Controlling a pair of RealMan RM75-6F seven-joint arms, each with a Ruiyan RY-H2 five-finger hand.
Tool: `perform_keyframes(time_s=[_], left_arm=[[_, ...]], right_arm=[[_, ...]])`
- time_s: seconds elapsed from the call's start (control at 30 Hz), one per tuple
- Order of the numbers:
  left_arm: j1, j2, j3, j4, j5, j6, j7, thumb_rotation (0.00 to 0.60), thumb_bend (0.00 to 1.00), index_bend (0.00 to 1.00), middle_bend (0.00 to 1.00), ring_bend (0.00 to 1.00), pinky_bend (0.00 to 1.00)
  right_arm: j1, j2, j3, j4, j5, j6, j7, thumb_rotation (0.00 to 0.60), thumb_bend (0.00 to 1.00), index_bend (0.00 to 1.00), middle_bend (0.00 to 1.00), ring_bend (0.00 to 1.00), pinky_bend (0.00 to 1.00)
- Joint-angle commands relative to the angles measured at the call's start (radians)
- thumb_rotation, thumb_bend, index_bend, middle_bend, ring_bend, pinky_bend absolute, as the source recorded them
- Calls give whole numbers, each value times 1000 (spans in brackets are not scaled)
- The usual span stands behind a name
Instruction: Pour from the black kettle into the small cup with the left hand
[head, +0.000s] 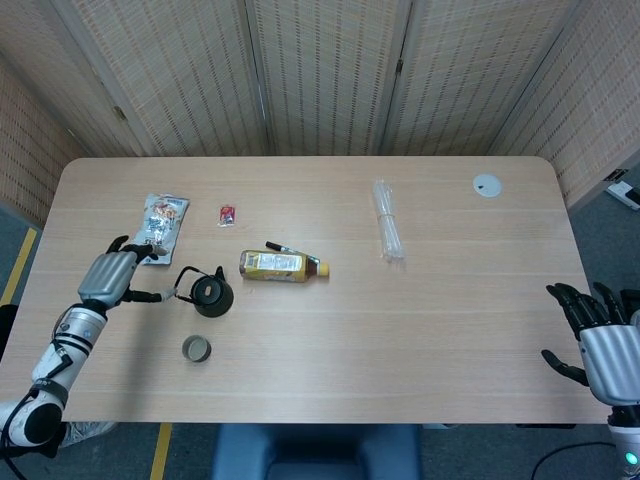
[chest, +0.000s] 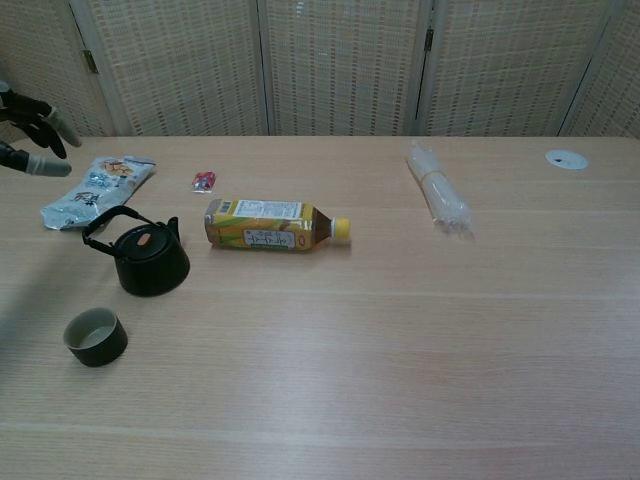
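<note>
The black kettle (head: 209, 294) (chest: 148, 257) stands upright on the table's left side, its handle leaning left. The small dark cup (head: 196, 349) (chest: 95, 337) sits just in front of it, empty as far as I can see. My left hand (head: 118, 274) (chest: 30, 130) hovers open to the left of the kettle, fingers spread, thumb tip close to the handle but apart from it. My right hand (head: 600, 338) is open off the table's right front edge, holding nothing.
A yellow-labelled bottle (head: 282, 266) (chest: 273, 225) lies on its side right of the kettle, a pen (head: 284, 248) behind it. A snack bag (head: 160, 224) (chest: 92, 190), a small red packet (head: 227, 213), a clear straw bundle (head: 387, 220) and a white disc (head: 487, 184) lie farther back.
</note>
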Motion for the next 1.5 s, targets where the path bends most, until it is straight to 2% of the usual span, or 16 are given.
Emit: perform_keyframes(time_s=[0.03,0.47,1.0,1.5], left_arm=[[-26,-24,8,44,-21,-37,-14,307,175,306,349,253,0],[-102,-114,49,170,-135,-135,7,291,169,316,378,273,0],[-185,-221,120,325,-309,-205,103,274,169,316,382,275,0],[-197,-227,123,307,-258,-200,74,270,169,399,403,290,0]], right_arm=[[0,0,0,1,1,-1,2,600,167,148,205,244,99],[-5,-6,-2,17,17,-6,21,600,167,173,210,243,100],[-12,-7,-1,23,32,-6,26,600,167,186,211,243,100],[-14,-10,0,31,50,-16,27,600,167,186,211,243,100]])
